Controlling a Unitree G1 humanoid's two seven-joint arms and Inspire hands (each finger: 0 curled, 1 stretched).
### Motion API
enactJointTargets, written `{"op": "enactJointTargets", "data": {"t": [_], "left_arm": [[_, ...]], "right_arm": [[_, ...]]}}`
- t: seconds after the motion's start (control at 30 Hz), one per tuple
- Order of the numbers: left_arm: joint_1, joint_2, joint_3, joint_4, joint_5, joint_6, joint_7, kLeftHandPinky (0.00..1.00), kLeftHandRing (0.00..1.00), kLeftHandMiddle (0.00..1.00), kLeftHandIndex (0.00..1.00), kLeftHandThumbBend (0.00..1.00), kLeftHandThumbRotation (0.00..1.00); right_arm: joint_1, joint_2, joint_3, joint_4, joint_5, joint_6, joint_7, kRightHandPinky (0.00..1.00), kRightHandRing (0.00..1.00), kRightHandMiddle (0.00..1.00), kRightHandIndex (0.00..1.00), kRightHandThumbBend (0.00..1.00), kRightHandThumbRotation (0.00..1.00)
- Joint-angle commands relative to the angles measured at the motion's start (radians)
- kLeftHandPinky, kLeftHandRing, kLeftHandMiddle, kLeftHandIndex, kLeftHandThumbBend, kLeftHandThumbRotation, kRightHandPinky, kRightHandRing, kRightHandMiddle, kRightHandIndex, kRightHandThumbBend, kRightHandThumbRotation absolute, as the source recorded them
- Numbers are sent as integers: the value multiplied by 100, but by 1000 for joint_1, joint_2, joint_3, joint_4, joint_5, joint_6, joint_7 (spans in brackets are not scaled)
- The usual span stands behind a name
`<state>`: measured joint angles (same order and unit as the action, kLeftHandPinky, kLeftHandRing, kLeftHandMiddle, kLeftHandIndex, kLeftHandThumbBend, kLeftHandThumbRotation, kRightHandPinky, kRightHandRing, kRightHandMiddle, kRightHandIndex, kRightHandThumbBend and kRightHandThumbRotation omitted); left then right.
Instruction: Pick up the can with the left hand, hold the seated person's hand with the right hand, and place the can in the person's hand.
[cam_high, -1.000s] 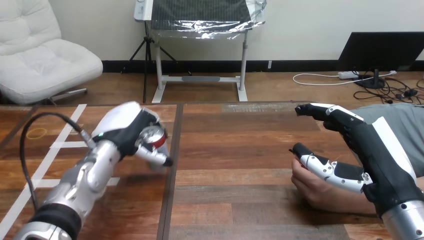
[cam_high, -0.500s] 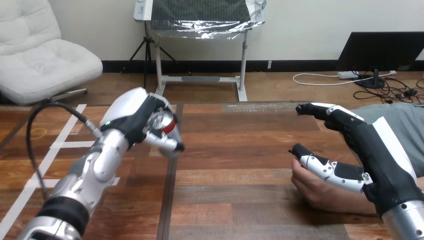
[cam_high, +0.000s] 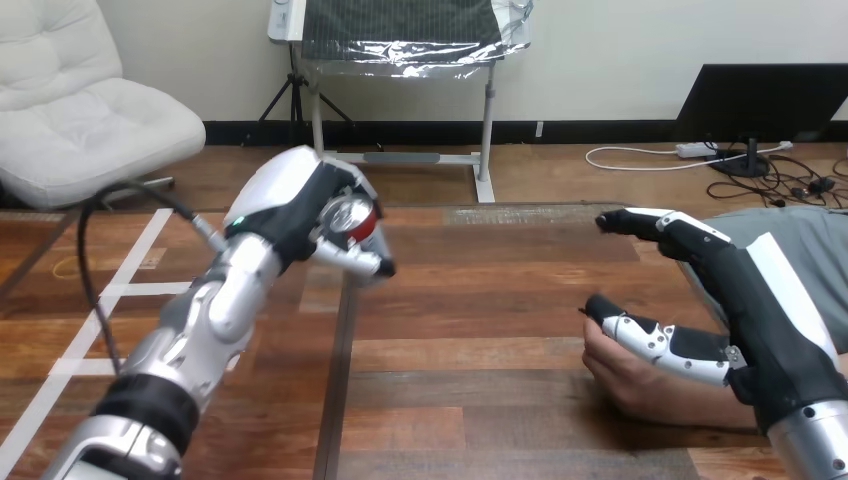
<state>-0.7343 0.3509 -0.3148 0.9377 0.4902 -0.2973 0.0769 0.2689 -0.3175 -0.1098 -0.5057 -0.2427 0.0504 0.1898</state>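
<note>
**Can in the left hand, hand-over not yet made**

The left hand (cam_high: 300, 205) is closed round the red-and-silver can (cam_high: 352, 215), with fingers and thumb curled about its side. The can is carried clear of the bench (cam_high: 480, 300), tilted with its top towards the camera. The pick-up can therefore be judged done.

The right hand (cam_high: 745, 295) is held at the right side with its fingers stretched forward and nearly straight. Its thumb is held in the air above the person's hand (cam_high: 635, 375), which rests on the bench. No fingers are seen curled round that hand, so the holding step is judged begun at most.

The can and the person's hand are well apart, with bare bench between them. Three things are left to be done: the person's hand is to be gripped, the can carried across to the right, and the can set in that hand. Whether the person's palm is turned up cannot be told.
</note>
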Motion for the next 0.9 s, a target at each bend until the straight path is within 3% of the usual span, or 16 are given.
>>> {"op": "enactJointTargets", "data": {"t": [0.0,0.5,0.8,0.87], "left_arm": [[-119,-18,27,-58,-15,0,8,35,41,47,50,68,0],[-166,-62,26,-36,-20,17,8,35,41,48,49,68,0],[-186,-84,28,-26,-23,5,17,36,41,47,48,69,0],[-190,-90,28,-25,-21,12,22,36,41,47,48,69,0]], "right_arm": [[-58,-25,-26,-39,-25,-10,-18,80,82,80,74,60,0],[-65,-37,-67,-68,51,31,38,82,86,84,76,60,0],[-64,-83,-108,-70,70,43,89,86,89,86,78,63,0],[-63,-99,-111,-76,53,44,94,86,89,86,79,64,0]]}}
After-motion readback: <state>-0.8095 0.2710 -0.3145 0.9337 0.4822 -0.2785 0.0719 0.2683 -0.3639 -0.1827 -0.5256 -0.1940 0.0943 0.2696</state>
